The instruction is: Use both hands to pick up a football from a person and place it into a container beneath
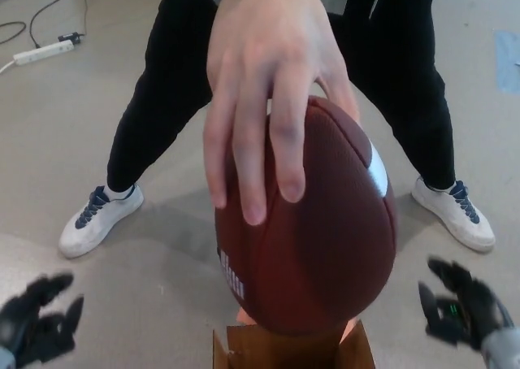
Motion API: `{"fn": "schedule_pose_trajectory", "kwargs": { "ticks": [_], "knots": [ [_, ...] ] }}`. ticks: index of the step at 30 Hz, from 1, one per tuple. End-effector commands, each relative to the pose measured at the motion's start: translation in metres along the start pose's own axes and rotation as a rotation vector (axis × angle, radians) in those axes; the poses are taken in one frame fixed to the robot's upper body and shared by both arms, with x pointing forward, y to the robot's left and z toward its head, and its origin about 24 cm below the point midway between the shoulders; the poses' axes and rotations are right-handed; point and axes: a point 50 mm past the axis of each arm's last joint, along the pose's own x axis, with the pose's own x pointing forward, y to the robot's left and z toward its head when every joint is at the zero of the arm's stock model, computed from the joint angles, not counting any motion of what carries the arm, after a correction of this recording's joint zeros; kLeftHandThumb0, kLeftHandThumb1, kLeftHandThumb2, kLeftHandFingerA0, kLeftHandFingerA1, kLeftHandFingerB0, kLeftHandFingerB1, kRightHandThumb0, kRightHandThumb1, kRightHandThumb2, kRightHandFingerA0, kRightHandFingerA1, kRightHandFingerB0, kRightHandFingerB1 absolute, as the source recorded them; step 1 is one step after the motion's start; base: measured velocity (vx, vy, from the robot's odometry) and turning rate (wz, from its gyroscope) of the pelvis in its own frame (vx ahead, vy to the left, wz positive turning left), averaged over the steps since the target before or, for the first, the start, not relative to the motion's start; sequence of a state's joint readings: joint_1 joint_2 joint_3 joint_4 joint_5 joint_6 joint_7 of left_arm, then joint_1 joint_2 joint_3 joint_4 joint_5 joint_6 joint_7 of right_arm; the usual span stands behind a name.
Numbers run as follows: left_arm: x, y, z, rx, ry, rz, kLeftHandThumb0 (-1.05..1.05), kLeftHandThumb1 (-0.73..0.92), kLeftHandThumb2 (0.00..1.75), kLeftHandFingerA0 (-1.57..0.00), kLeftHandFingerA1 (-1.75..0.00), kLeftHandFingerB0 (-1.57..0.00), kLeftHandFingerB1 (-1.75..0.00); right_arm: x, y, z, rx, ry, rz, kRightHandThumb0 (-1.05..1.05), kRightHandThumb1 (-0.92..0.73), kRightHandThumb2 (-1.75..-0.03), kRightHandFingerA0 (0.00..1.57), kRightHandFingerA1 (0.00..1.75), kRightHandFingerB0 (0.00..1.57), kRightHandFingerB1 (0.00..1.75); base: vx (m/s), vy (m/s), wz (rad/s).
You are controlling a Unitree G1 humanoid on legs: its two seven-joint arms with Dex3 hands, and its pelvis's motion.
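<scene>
We see a person [284,28] in black trousers standing with legs spread on the grey floor [81,125], white shoes planted wide apart. The person's hand [272,84] comes down from above and grips the football [317,231] from its upper end, fingers draped over its front. The football is brown with a white stripe on its right side; its long axis runs nearly upright, one tip under the palm, the other pointing down at the cardboard box [292,349] just below it. We find our left hand [41,320] low at the left edge, fingers spread and holding nothing, well apart from the ball. Our right hand [463,308] sits low on the right, fingers also parted, empty. A white power strip [36,54] lies at the far left.
</scene>
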State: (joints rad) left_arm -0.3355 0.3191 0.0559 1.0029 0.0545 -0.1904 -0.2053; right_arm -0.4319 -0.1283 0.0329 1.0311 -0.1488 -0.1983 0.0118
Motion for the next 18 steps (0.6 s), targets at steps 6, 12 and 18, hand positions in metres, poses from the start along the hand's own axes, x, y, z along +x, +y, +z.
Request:
{"fn": "schedule_pose_trajectory", "kwargs": {
  "ticks": [6,12,18],
  "knots": [
    [-0.009,0.011,0.025,-0.063,-0.294,-0.040,-0.84,0.81,1.11,0.00,-0.13,0.00,-0.13,-0.004,-0.011,0.039,0.250,-0.356,-0.069,-0.72,-0.92,-0.71,0.15,0.29,0.00,0.10,0.00,0.000,0.00],
    [-0.036,-0.010,0.061,-0.029,-0.566,-0.110,-0.92,0.82,1.13,-0.04,-0.16,-0.03,-0.12,-0.032,-0.006,0.076,0.351,-0.654,-0.066,-0.81,-0.77,-0.90,0.13,0.29,0.00,0.06,0.00,0.000,0.00],
    [-0.072,-0.038,0.105,-0.034,-0.762,-0.189,-0.90,0.83,1.15,-0.08,-0.20,-0.08,-0.22,-0.073,0.009,0.113,0.361,-0.866,0.008,-0.85,-0.80,-1.14,0.15,0.34,0.00,0.15,0.00,0.000,0.00]
  ]
}}
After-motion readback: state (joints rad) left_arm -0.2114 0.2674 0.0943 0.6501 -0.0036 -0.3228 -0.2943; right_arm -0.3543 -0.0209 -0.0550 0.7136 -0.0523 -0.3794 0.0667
